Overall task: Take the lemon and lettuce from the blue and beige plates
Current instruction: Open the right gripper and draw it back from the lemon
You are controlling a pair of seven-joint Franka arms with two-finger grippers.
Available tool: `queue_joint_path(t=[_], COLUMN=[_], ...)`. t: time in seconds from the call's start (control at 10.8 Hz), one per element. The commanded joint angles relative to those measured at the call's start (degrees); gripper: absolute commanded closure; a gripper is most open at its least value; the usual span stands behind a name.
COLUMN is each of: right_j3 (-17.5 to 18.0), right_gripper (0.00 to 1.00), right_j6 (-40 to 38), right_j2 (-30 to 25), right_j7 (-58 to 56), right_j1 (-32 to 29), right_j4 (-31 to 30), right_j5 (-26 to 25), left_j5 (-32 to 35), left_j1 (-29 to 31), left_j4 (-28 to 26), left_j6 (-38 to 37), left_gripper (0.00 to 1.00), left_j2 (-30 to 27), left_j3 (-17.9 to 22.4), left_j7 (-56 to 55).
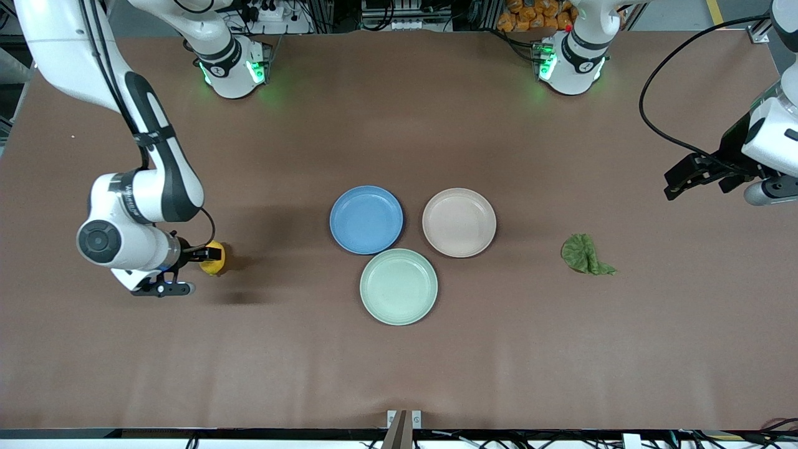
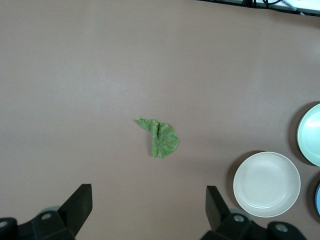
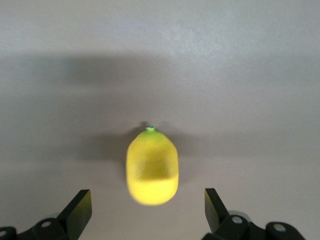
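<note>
Hovering low at the right arm's end of the table, right gripper (image 1: 209, 254) has fingers spread apart above the lemon (image 1: 214, 259), not clamping it. Left gripper (image 1: 676, 184), fingers apart, hangs over bare table near the lettuce (image 1: 585, 254). Blue plate (image 1: 366, 219) and beige plate (image 1: 459, 222) sit mid-table.

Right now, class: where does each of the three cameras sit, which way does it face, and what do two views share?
Front view: high across the table, facing both arms' bases; shows the three plates.
Left wrist view: on the left arm, looking down past the open left gripper at the lettuce.
Right wrist view: on the right arm, looking down past the open right gripper at the lemon.
Shared: front and left wrist views show the beige plate.
</note>
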Motion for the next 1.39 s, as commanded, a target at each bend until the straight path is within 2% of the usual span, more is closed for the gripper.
queue_joint_path(t=[0.0,0.19,0.37,0.84,1.3], right_j3=[1.56,3.06,2.98,2.89,2.89], right_gripper=[0.00,0.00,0.00,0.00,0.00], right_j6=[-10.36,-18.02,-18.84,-22.35,-21.74], right_j2=[-0.71,-1.59,-4.57,-12.04,-23.38], right_j7=[0.43,0.34,0.17,0.08,-3.34], right_j1=[0.37,0.37,0.72,0.46,-0.94], right_j4=[6.91,12.55,12.66,11.96,3.53], right_j5=[-0.46,-0.46,-0.55,-0.64,-0.55], left_j5=[0.08,-0.01,-1.06,-1.07,-0.98], left_j1=[0.50,0.50,0.50,0.50,0.50], left_j4=[0.68,1.29,3.49,3.50,3.50], left_j6=[-2.87,-3.84,-7.79,-8.25,-8.25], left_gripper=[0.00,0.00,0.00,0.00,0.00], left_j2=[-0.54,-0.46,0.33,0.33,0.77], left_j3=[-0.10,-0.10,-0.02,0.07,0.16], left_j7=[1.41,1.50,1.41,1.50,1.50])
